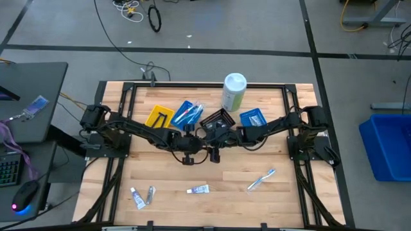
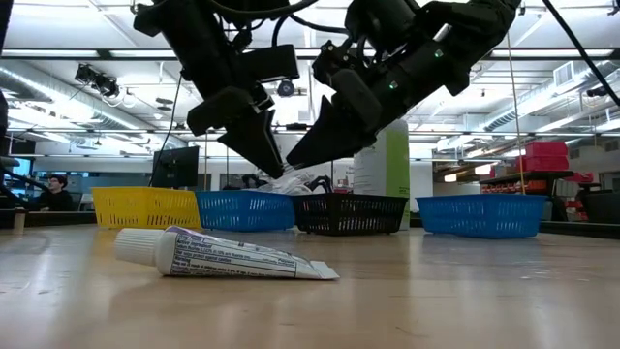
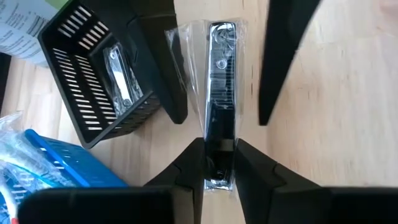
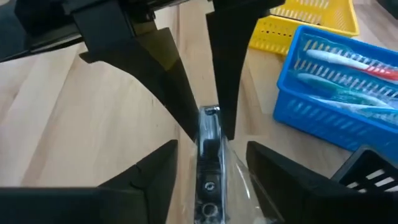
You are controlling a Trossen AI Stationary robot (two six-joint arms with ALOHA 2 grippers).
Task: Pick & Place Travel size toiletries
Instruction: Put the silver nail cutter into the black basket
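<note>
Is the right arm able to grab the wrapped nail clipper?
Probably yes: the left gripper holds the plastic-wrapped nail clipper, and the right gripper's open jaws sit either side of its free end.

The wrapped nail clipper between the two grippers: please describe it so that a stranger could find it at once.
Look at the middle of the wooden table, just in front of the black basket, where the two arms meet. The left gripper is shut on the wrapped nail clipper, with the open right gripper around its other end. It alone is metal, in clear plastic, and held off the table.
</note>
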